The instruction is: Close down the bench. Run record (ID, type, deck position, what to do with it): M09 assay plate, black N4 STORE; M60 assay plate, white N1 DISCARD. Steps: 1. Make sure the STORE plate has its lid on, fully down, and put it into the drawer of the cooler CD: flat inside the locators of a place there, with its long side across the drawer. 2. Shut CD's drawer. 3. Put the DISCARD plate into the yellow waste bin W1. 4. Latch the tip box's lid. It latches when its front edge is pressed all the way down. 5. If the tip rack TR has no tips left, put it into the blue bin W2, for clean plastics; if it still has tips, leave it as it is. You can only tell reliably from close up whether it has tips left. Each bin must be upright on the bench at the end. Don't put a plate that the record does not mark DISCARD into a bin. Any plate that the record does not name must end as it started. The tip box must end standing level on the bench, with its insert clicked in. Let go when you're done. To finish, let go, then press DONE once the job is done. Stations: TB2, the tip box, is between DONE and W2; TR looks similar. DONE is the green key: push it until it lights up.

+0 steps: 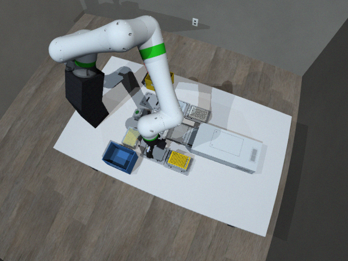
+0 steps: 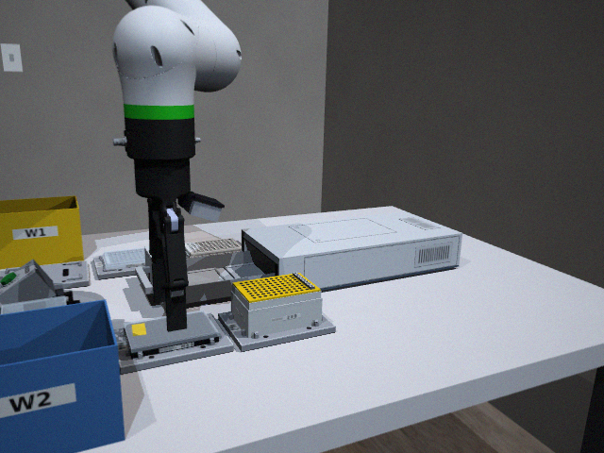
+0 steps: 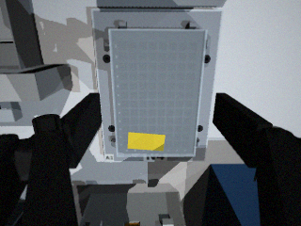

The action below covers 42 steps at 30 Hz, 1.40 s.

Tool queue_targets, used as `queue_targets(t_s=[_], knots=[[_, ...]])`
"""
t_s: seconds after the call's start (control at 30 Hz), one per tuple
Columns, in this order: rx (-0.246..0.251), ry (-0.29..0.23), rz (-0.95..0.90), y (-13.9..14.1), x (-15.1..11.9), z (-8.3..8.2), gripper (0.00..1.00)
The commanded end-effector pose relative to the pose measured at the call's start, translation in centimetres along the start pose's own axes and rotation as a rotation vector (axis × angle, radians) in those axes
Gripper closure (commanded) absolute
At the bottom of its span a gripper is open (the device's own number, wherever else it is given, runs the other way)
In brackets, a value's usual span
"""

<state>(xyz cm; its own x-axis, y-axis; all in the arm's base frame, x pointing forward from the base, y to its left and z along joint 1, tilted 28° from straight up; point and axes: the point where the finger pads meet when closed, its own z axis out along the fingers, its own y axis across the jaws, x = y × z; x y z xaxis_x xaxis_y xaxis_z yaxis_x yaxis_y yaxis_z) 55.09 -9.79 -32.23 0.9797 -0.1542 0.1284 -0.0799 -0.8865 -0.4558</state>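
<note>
Standing on the white table (image 2: 439, 311), the long grey cooler (image 2: 351, 248) was the biggest thing in view, its drawer (image 2: 209, 280) pulled out toward my arm. To the left sat the blue bin (image 2: 53, 370) marked W2, and farther back the yellow bin (image 2: 41, 228) marked W1, both upright. Just right of my fingers stood a grey box with a yellow hole-grid top (image 2: 274, 304) on its own base. In the top view a second, paler yellow box (image 1: 130, 137) sat beside the blue bin, with the green key (image 1: 137, 112) beyond it. Two more plates (image 2: 211, 245) lay behind the drawer, one of them white (image 2: 119, 257).

My end effector (image 2: 176, 311) pointed straight down, fingers parted about halfway and gripping nothing. From the side its tips seemed level with the grey lidded plate (image 3: 157, 91) in the holder next to the blue bin; whether they touched it I could not tell. In the wrist view that plate lay between my two dark fingers, its long side running away from me, a small yellow label (image 3: 146, 141) near its closer end.
</note>
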Motion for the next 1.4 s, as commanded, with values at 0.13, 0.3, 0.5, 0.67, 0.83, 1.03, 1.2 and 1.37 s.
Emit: queue_targets(t_s=[0.13, 0.3, 0.5, 0.67, 0.83, 1.03, 1.2, 1.37], knots=[[-0.001, 0.001, 0.0, 0.0, 0.1, 0.8, 0.3], [-0.001, 0.001, 0.0, 0.0, 0.1, 1.1, 0.3], [-0.001, 0.001, 0.0, 0.0, 0.1, 1.6, 0.3], [-0.001, 0.001, 0.0, 0.0, 0.1, 2.3, 0.3], [-0.001, 0.001, 0.0, 0.0, 0.1, 2.7, 0.3], [-0.001, 0.001, 0.0, 0.0, 0.1, 3.2, 0.3], [-0.001, 0.001, 0.0, 0.0, 0.1, 3.2, 0.3], [-0.001, 0.001, 0.0, 0.0, 0.1, 3.2, 0.32]])
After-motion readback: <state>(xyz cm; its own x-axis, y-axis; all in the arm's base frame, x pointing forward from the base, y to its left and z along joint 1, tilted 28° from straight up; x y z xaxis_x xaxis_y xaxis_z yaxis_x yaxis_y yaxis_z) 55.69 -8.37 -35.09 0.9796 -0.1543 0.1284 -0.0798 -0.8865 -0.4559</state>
